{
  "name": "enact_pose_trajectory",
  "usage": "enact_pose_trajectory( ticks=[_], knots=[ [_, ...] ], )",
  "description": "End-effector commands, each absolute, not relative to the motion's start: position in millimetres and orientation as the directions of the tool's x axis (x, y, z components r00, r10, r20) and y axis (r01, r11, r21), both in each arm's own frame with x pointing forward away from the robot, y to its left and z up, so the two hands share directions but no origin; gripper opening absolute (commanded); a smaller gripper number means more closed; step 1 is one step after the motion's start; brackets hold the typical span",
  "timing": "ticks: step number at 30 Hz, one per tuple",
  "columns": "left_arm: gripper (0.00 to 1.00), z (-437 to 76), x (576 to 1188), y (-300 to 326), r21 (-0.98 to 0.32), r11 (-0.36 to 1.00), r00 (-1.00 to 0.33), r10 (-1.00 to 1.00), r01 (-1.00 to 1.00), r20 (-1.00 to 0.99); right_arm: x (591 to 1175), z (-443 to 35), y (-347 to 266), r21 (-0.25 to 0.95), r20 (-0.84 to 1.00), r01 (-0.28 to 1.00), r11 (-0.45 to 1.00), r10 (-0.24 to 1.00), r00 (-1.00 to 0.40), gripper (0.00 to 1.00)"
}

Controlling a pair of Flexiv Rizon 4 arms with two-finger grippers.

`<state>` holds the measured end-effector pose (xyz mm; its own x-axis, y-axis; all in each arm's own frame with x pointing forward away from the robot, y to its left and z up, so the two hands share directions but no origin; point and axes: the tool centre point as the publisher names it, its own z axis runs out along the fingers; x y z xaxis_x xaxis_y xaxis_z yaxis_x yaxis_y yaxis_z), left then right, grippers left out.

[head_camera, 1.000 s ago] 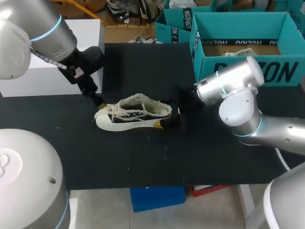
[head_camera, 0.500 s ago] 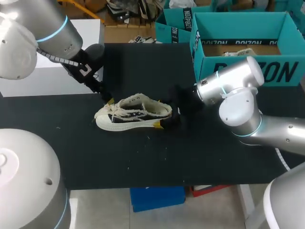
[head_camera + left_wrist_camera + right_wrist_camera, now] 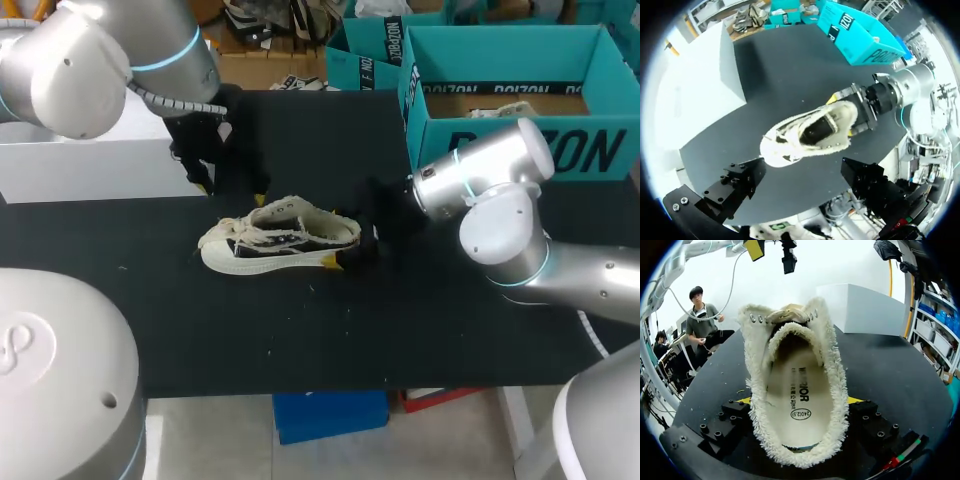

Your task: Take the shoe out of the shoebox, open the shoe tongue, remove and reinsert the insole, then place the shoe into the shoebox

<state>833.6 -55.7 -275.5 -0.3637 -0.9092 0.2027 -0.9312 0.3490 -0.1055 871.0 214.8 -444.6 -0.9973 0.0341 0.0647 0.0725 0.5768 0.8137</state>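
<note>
Step in hand: You have the shoe [image 3: 285, 238] out of the shoebox [image 3: 520, 150] and lying on its sole on the worktop [image 3: 400, 330]. I judge you are at the tongue-and-insole stage, with the insole not yet pulled.

Right tool: The right tool [image 3: 799, 401] is clamped on the shoe's heel, one yellow tip pressed to each side of the fleecy collar. It serves as your anchor.

Left tool: The left tool [image 3: 230, 193] has its fingers spread wide and holds nothing. It hangs above the worktop just behind the laced front of the shoe, not touching it.

Next move: Bring the left tool down over the shoe's mouth. Pinch either the tongue [image 3: 795, 332] to lift it forward or the edge of the insole [image 3: 790, 385]. The opening is narrow and the lining soft, so close on one layer only, and keep the heel clamp firm so the shoe does not drag.

Head view: It shows the shoebox standing open at the far right of the worktop, well apart from the shoe.

Right wrist view only: It looks straight into the shoe, where the insole lies flat inside and the tongue arches low over the front.

Left wrist view only: It looks down on the shoe from above, with the right tool at its heel and the shoe's mouth open between the left fingers.
</note>
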Motion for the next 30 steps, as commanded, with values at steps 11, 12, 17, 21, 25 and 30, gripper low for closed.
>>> enact_pose_trajectory(
  ticks=[11,12,17,21,25,30],
  knots=[
    [1.0,-288,847,-85,0.046,-0.014,0.02,-0.992,-0.999,0.124,873,-447,217,0.813,0.066,0.074,0.578,0.035,-0.997,0.0],
    [1.0,-290,848,-91,0.046,-0.012,0.018,-0.993,-0.999,0.119,873,-447,217,0.813,0.066,0.074,0.578,0.035,-0.997,0.0],
    [1.0,-302,855,-115,0.033,-0.007,0.007,-1.0,-0.999,0.019,873,-447,217,0.813,0.066,0.074,0.578,0.035,-0.997,0.0],
    [1.0,-311,861,-130,0.042,-0.002,-0.001,-0.996,-0.999,-0.087,873,-447,217,0.813,0.066,0.074,0.578,0.035,-0.997,0.0],
    [1.0,-320,864,-141,0.036,0.016,-0.022,-0.985,-0.999,-0.172,873,-447,217,0.813,0.066,0.074,0.578,0.035,-0.997,0.0],
    [1.0,-329,863,-149,0.052,0.031,-0.043,-0.966,-0.998,-0.255,873,-447,217,0.813,0.066,0.074,0.578,0.035,-0.997,0.0]
  ],
)
